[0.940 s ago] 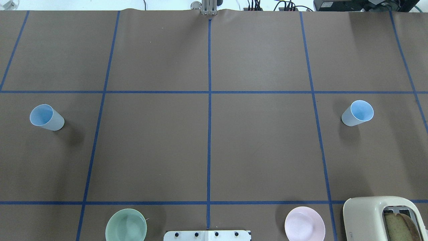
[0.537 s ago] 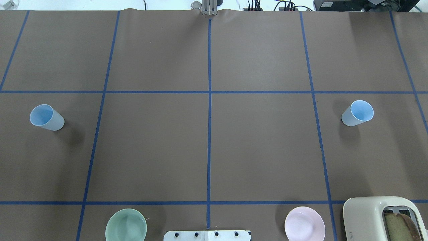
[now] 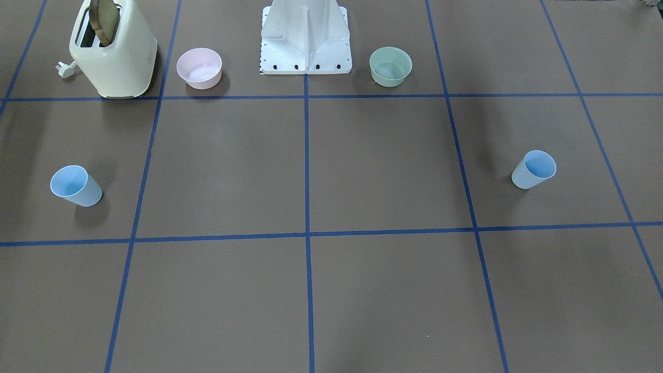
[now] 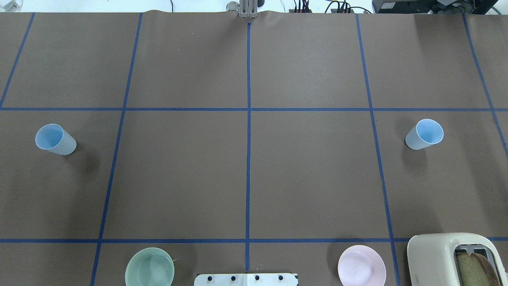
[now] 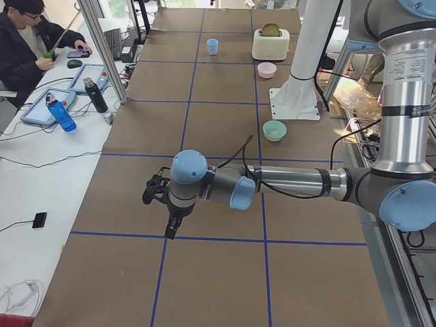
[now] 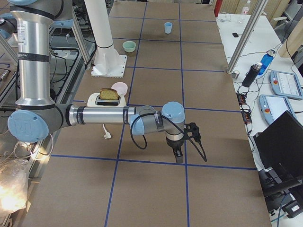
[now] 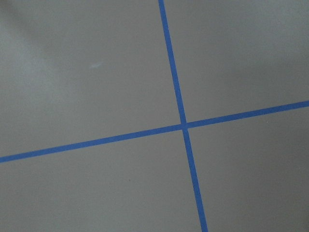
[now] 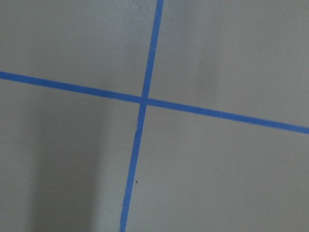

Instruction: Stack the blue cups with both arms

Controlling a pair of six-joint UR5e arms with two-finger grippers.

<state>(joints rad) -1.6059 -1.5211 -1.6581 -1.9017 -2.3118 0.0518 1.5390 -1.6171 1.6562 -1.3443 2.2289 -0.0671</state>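
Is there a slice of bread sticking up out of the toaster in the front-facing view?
Yes, a brown bread slice stands up out of a slot of the cream toaster.

The bench (image 4: 309,174) is viewed from above and opposite; both ends are covered obliquely; taped crossings are framed closely by wrist cameras.

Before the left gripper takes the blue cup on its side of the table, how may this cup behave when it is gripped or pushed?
The blue cup looks like thin plastic, so it is probably light and may slide on the smooth brown table cover. It stands upright on its narrower base, so a push near the rim could tip it. Being round and tapered, once fallen it would likely roll in a curve.
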